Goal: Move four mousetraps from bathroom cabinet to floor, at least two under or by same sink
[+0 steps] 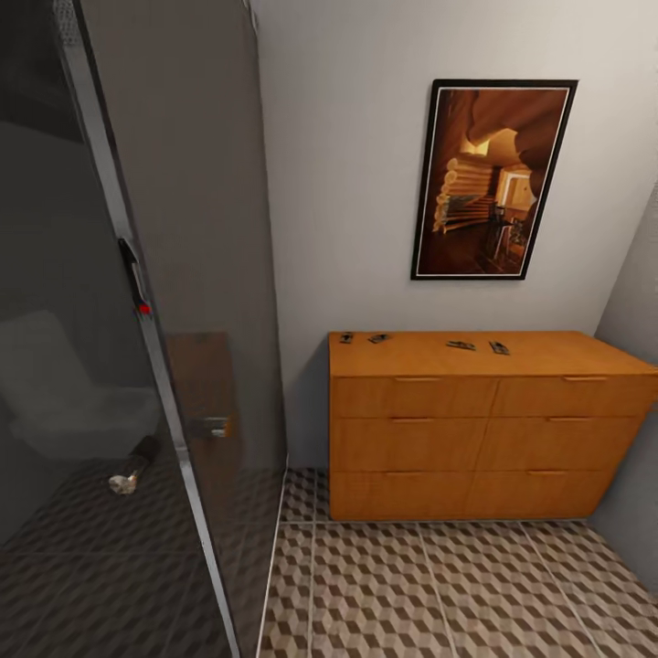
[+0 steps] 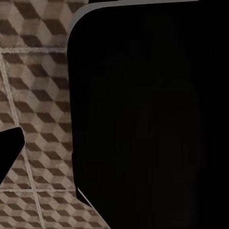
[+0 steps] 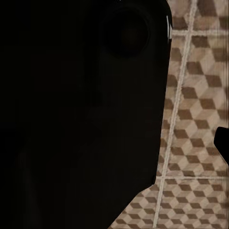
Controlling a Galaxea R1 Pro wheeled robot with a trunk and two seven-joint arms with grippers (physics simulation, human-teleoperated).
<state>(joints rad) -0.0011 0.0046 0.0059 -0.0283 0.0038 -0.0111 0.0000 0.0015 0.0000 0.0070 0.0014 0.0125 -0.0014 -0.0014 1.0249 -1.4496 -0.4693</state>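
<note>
The cabinet [image 1: 411, 448], an orange-brown chest of six drawers, stands against the far wall in the head view. Several mousetraps lie on its top: two small dark slabs near the left end [image 1: 345, 337] [image 1: 378, 338] and two more near the middle [image 1: 461, 345] [image 1: 499, 348]. The bathroom floor [image 1: 439, 594] with its cube-pattern tiles stretches between me and the cabinet. The sink is out of view. Each wrist view looks down at the tiles [image 2: 38, 95] [image 3: 195, 119] past a large black body. One black fingertip [image 2: 8, 152] [image 3: 223, 143] pokes in at each picture's edge.
A tall glass partition with a metal frame [image 1: 155, 366] fills the left side, with a white fixture dimly visible behind it. A framed picture [image 1: 493, 178] hangs above the cabinet. A grey wall [image 1: 635, 384] closes the right side, next to the cabinet's end.
</note>
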